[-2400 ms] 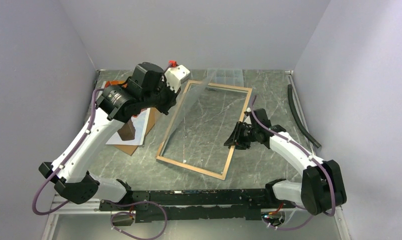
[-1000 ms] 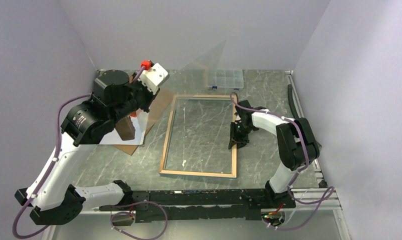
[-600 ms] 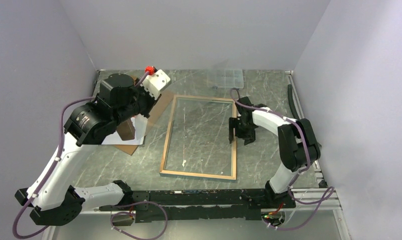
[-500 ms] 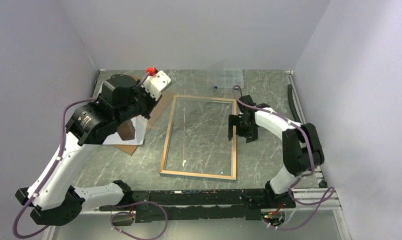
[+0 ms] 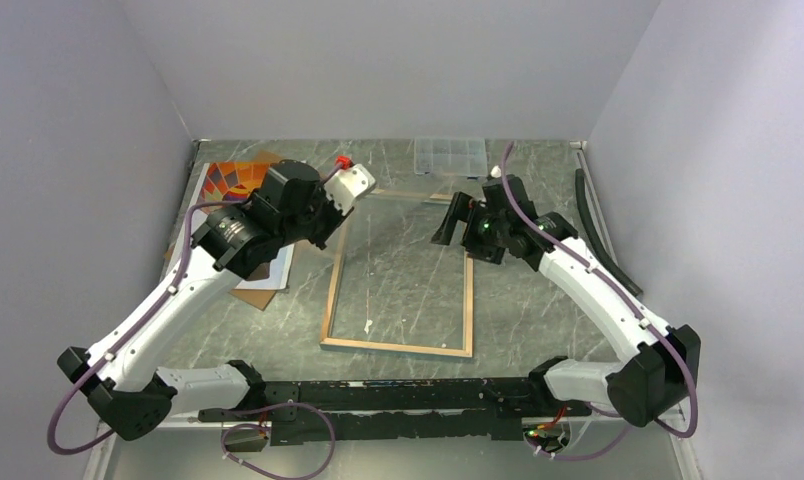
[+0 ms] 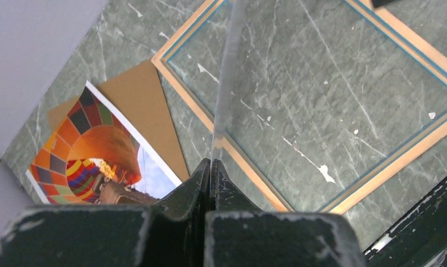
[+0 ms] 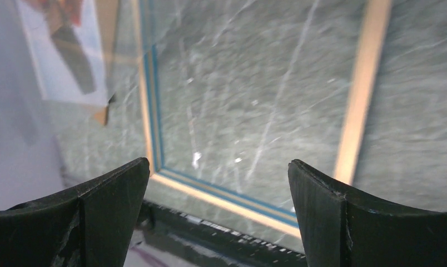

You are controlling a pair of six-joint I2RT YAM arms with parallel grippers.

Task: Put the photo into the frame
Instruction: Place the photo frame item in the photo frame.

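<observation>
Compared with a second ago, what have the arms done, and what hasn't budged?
The right hand left the right side of the frame and drew back toward the far end, open. The left hand, still pinching the clear pane, swung toward the frame. Frame and photo stayed put.

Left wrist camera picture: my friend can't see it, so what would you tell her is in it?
The left end effector is shut on the edge of a clear pane, holding it up above the frame, which lies flat on the green stone table. To the left, the hot-air balloon photo lies picture-up on a brown backing board.
</observation>
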